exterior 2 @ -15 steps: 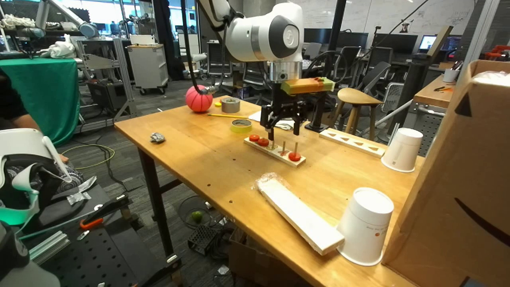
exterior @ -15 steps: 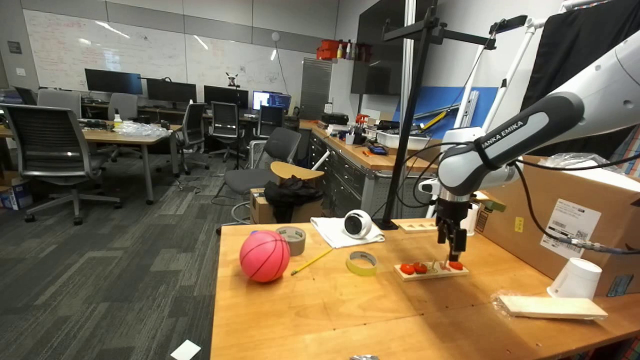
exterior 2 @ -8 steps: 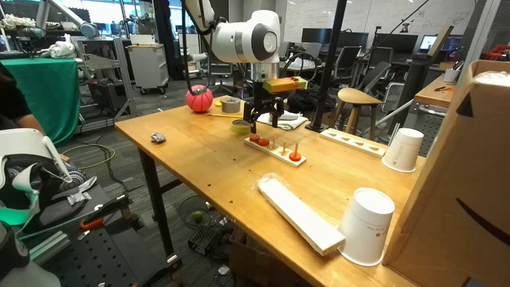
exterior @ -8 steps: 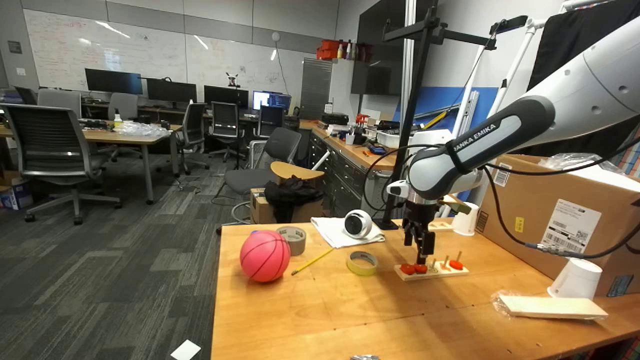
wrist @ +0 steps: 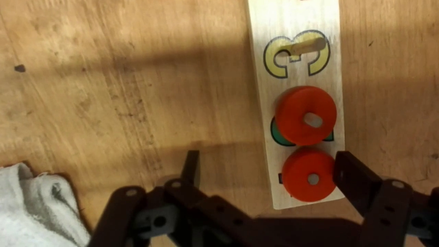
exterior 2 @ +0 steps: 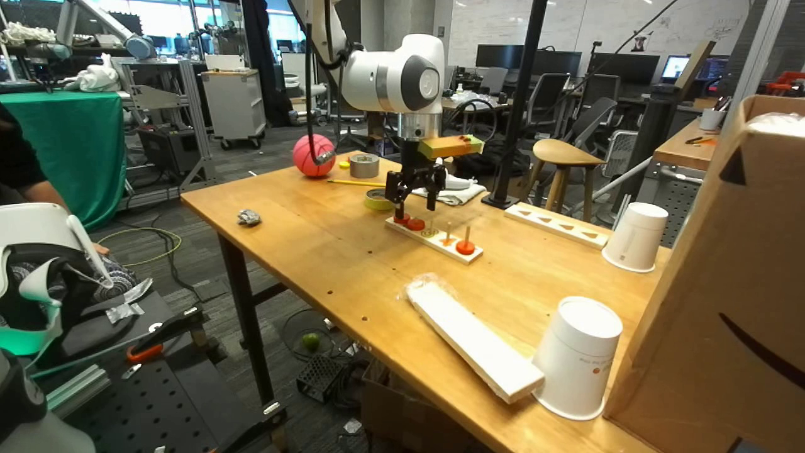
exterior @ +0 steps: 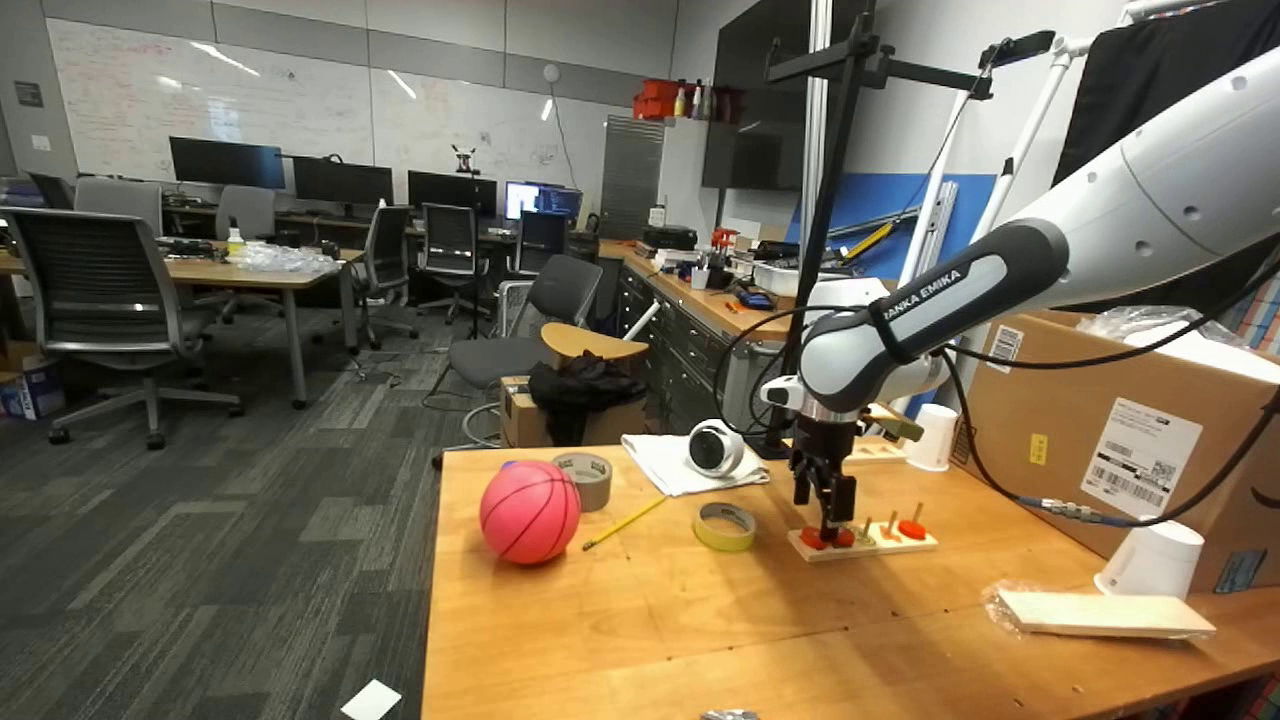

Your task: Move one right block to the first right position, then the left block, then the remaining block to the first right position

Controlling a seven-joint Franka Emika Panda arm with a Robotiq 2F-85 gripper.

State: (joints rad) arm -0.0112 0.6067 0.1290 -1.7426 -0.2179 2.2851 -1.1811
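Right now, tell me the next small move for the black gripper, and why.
I'd likely nudge the black two-fingered gripper sideways, away from the white cloth, before closing: in the wrist view, the round red disc at the end of the long wooden peg board appears off-centre between the open jaws, much nearer one finger.

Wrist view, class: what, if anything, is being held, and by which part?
Nothing: the hand stands open, with a gap between one finger and the nearest red ring.

A black two-fingered gripper (exterior 2: 415, 212), jaws apart, stood at the far end of a pale wooden peg board (exterior 2: 438, 238) bearing three round red blocks (exterior 2: 465, 250).
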